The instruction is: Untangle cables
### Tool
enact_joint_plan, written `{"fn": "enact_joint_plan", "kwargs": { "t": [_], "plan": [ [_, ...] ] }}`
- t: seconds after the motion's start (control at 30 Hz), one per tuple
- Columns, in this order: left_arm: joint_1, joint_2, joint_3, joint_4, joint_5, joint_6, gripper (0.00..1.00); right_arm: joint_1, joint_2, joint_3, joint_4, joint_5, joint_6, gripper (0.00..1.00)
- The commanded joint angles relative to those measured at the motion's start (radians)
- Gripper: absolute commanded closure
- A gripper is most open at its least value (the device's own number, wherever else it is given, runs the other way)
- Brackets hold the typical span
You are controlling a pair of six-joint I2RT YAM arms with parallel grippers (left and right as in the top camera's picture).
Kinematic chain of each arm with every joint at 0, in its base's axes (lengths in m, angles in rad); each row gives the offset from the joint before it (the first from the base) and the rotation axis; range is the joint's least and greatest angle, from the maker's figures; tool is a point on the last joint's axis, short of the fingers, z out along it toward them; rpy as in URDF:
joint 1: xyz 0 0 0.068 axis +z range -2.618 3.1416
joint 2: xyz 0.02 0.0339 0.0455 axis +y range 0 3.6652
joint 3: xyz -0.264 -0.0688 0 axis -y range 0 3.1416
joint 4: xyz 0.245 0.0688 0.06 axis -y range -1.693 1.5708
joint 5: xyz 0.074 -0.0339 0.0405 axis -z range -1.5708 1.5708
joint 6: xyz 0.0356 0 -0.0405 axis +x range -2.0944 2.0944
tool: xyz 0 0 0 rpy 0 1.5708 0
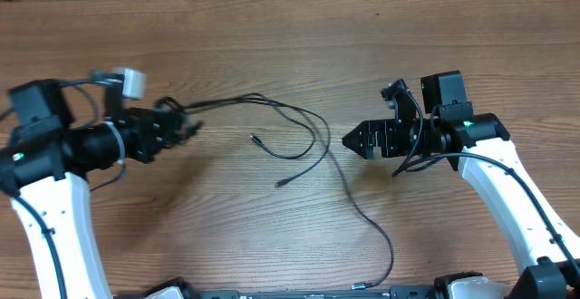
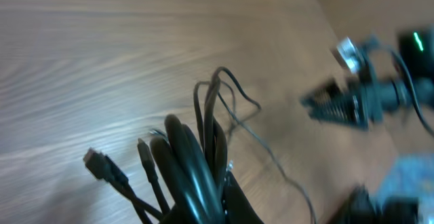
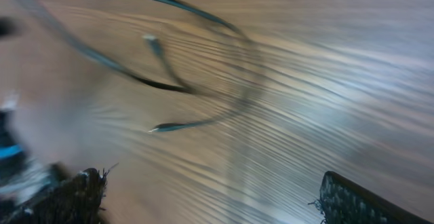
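Step in hand, as I read it: anchor and spread, with the untangling only partly done.

My left claw [image 1: 186, 125] is pressed together, pinching the bunched end of the thin black flexible cables [image 1: 304, 127] at the left of the pale wood-grain table [image 1: 272, 27]. In the left wrist view the clump of doubled-over cords [image 2: 196, 163] sits right at my fingers. A chunky moulded plug head [image 2: 98, 163] and a slimmer plug [image 2: 142, 146] stick out beside it.

My right claw [image 1: 352, 139] is spread wide and holds nothing. It sits right of the cords, tips pointing left at them. The right wrist view is smeared, but the ribbed finger pads [image 3: 352, 200] sit in opposite bottom corners with only table between them.

From the left claw the strands fan right across mid-table into one open loop. Two loose ends with a small plug tip [image 1: 255, 138] and another plug tip [image 1: 281, 183] lie inside and below it. One long strand [image 1: 367, 217] crosses the loop's right side and trails to the near edge.

Next move, my call: bring the right claw in low on that long strand, clear of the crossing. Close on one cord only, then draw right while the left claw holds.

Cords look matte, limp and rubbery, holding their curl, and are much thinner than my pads. The table looks smooth and flat, but the strands rise off it to my left claw and are easy to miss or double-grab.
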Motion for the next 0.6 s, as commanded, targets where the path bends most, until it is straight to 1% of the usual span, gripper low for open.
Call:
{"fn": "enact_joint_plan", "kwargs": {
  "t": [0.0,0.13,0.27,0.37,0.43,0.57],
  "plan": [
    [-0.109,-0.021,0.023,-0.043,0.078,0.269,0.96,-0.001,0.003,-0.005,0.047,-0.283,-0.046,0.0],
    [-0.232,-0.021,0.023,-0.063,0.077,0.393,0.96,-0.001,0.003,-0.005,0.116,-0.451,-0.046,0.0],
    [-0.344,-0.021,0.023,-0.089,0.077,0.497,0.96,-0.001,0.003,-0.004,0.173,-0.527,-0.045,0.0],
    [-0.407,-0.021,0.023,-0.105,0.071,0.531,0.96,-0.001,0.002,-0.003,0.195,-0.571,-0.046,0.0],
    [-0.458,-0.021,0.023,-0.114,0.043,0.531,0.96,-0.001,-0.007,-0.003,0.22,-0.623,-0.046,0.0],
    [-0.531,-0.021,0.023,-0.119,0.037,0.553,0.96,0.0,-0.026,-0.003,0.276,-0.731,-0.046,0.0]
  ]
}}
